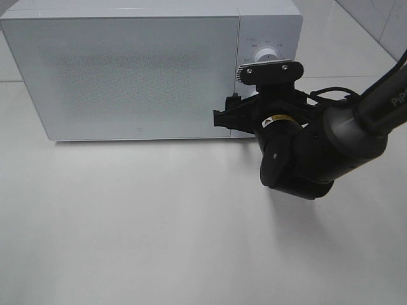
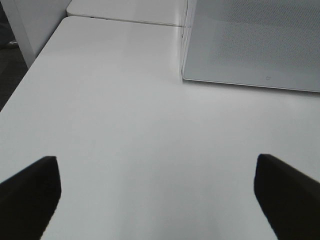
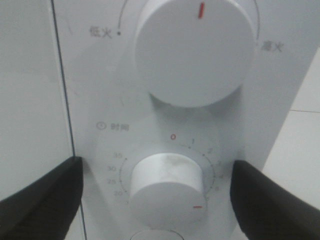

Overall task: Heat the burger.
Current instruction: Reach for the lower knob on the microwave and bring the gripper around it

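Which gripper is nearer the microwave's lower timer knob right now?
Right. The right gripper is open directly in front of the timer knob, a finger on either side. The left gripper is open over the table, apart from the microwave.

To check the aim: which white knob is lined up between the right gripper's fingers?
The timer knob, ringed by numbers; the power knob lies outside the span of the right gripper.

Spread pincer point(image 3: 155, 170) flanking timer knob point(image 3: 167, 189), power knob point(image 3: 192, 50) nearby
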